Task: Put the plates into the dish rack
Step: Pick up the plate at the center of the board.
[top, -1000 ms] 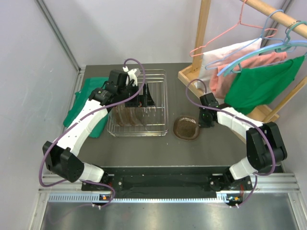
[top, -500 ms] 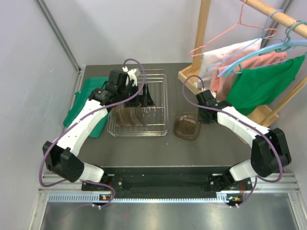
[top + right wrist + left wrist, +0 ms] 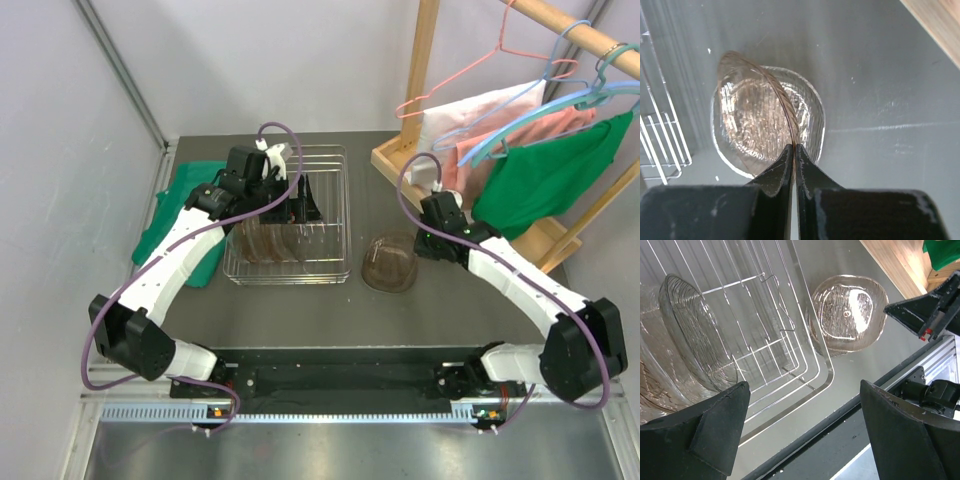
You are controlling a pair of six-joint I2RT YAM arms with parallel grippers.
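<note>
Seeing dish rack (image 3: 335, 172) left of centre on dark table (image 3: 300, 315), with a few plates (image 3: 265, 243) on edge in its near half. Got left gripper (image 3: 305, 207) hanging above the rack's middle. Just right of the rack: brown plate (image 3: 390, 266) tilted up, right gripper (image 3: 425, 248) at its right rim. Also seeing green cloth (image 3: 178, 225) left of rack, clothes stand (image 3: 425, 80) with hung garments far right.

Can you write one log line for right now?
right gripper: shut on tinted plate rim, plate tilted | clear plate: lying flat beneath it | left gripper: open over dish rack | racked plates: upright
</note>
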